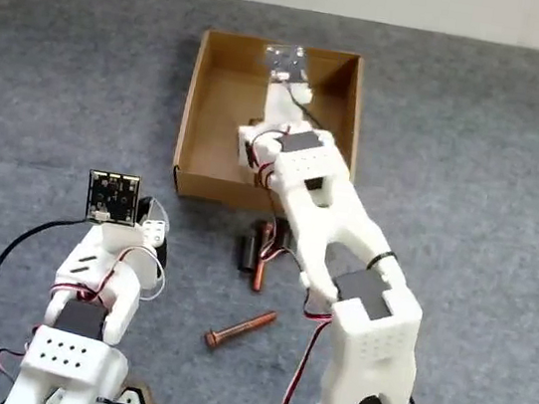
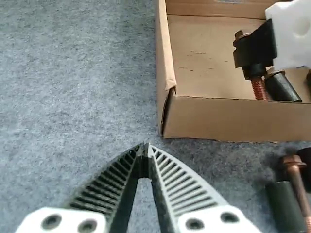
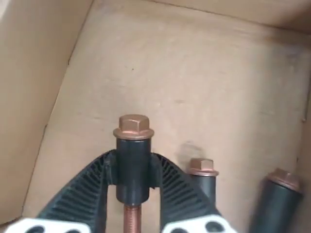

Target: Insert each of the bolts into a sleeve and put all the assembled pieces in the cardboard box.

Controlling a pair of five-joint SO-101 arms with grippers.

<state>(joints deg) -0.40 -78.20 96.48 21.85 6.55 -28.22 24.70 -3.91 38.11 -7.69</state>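
One cardboard box (image 1: 195, 111) is taking the pieces. The right gripper (image 3: 132, 162) is hanging inside it, above the floor, and is clamping an assembled piece. The left gripper (image 2: 146, 158) is waiting outside, near the box corner, closed on nothing. The clamped piece is a black sleeve (image 3: 132, 182) with a copper bolt (image 3: 133, 125) pushed through, and two finished pieces (image 3: 201, 172) are lying just beside it. I think the release should be low and gentle, on the free floor next to them, so the bolt is not sliding out. Two loose bolts are lying between the arms.
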